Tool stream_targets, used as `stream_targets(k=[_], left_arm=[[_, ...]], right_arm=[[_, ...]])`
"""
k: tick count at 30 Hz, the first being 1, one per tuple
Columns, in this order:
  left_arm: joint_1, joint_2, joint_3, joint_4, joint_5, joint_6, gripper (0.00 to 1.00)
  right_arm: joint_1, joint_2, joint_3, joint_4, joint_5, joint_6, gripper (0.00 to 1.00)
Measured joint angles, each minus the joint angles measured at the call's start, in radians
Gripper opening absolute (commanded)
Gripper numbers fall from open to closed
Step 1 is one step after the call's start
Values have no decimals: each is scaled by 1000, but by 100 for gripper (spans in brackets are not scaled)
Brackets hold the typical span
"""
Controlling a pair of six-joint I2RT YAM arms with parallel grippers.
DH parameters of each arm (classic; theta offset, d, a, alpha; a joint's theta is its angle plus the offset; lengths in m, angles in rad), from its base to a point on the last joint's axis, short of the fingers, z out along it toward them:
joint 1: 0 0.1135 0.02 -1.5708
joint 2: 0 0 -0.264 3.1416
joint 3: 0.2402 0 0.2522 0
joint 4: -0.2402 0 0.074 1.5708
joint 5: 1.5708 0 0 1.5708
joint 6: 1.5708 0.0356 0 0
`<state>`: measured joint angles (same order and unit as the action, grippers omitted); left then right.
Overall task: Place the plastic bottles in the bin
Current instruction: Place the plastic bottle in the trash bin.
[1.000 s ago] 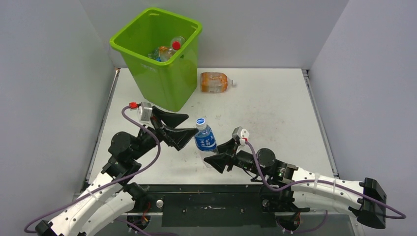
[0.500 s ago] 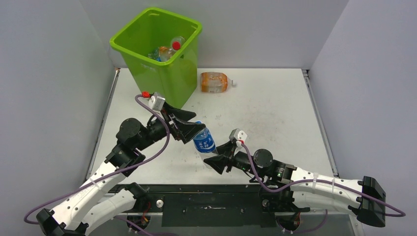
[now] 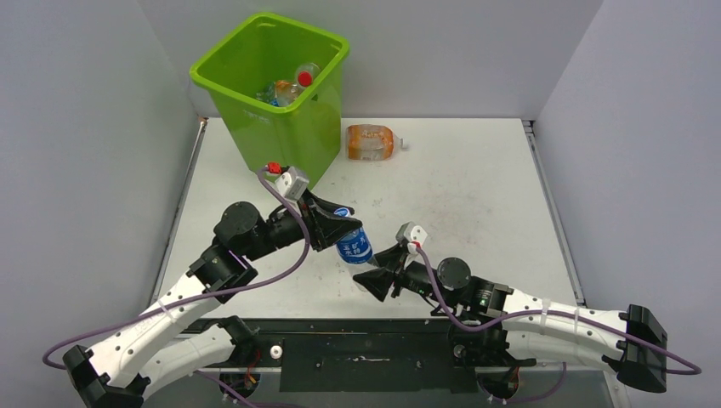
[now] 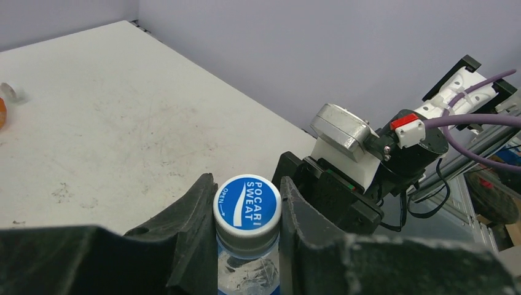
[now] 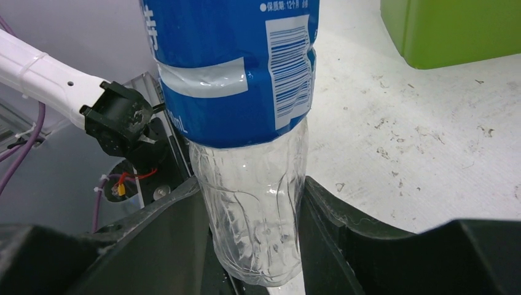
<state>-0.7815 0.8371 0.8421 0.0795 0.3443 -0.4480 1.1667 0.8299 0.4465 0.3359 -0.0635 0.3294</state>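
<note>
Scuffed white table, plain grey walls

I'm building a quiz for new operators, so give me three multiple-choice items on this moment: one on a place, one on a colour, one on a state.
1. Where does the orange bottle lie? A on the table, right of the bin; B inside the bin; C upright at the near edge.
2. The cap of the blue-labelled bottle is: A red; B green; C blue.
3. The left pincer is: A wide open; B shut on that bottle's cap; C out of view.
Answers: 1 A, it lies on its side beside the bin; 2 C, the left wrist view shows a blue cap top; 3 B, its jaws press the cap's sides.
</note>
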Motion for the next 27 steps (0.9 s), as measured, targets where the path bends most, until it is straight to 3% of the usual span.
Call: stream_targets(k=[1, 2, 3, 10, 20, 27], left_arm=[[-1, 0, 0, 1, -1, 5, 0], [-2, 0, 0, 1, -3, 11, 0], [-3, -1, 0, 1, -5, 10, 0], [-10, -14, 55, -7, -85, 66, 0], [56, 225, 646, 8, -329, 365, 0], [227, 456, 926, 66, -358, 373, 0]], right_arm=[[0, 0, 0, -2, 4, 1, 87], [0, 0, 2, -7, 6, 4, 97], [0, 0, 8, -18, 7, 11, 91], [1, -12, 138, -150, 14, 25, 90], [10, -286, 203, -296, 103, 18, 90], [12, -358, 192, -338, 203, 16, 90]])
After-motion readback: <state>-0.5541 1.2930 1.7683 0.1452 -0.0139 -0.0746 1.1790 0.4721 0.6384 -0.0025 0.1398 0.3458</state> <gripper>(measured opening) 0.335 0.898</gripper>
